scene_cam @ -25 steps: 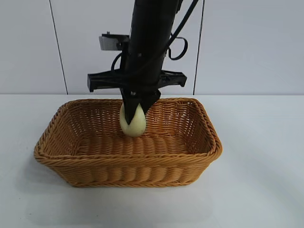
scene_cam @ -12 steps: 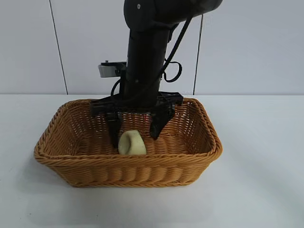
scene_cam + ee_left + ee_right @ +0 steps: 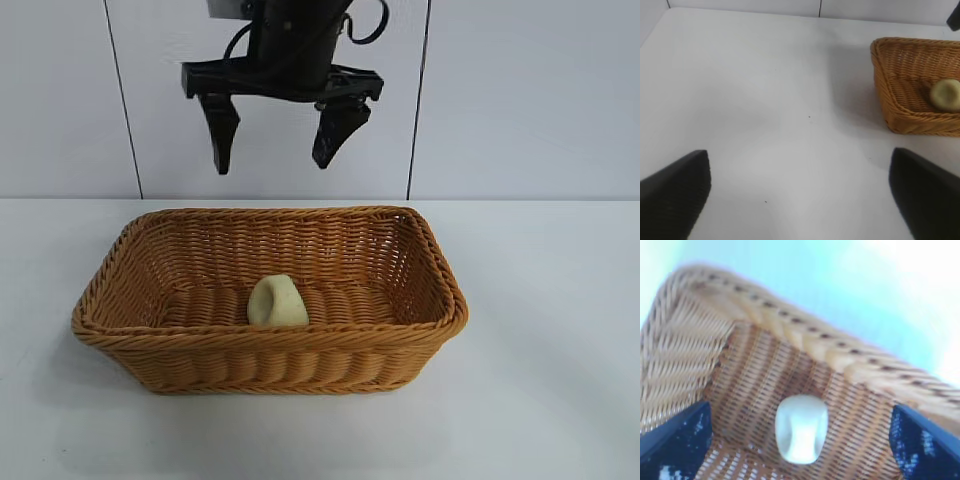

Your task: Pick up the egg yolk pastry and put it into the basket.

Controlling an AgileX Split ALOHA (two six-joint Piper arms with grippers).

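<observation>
Inside the basket, the egg yolk pastry stands upright, dent facing forward.

My gripper hung above the basket, fingers spread wide with nothing between them. The egg yolk pastry lay well below my jaws on the basket floor, seemingly near the front wall, apart from both fingertips.
</observation>
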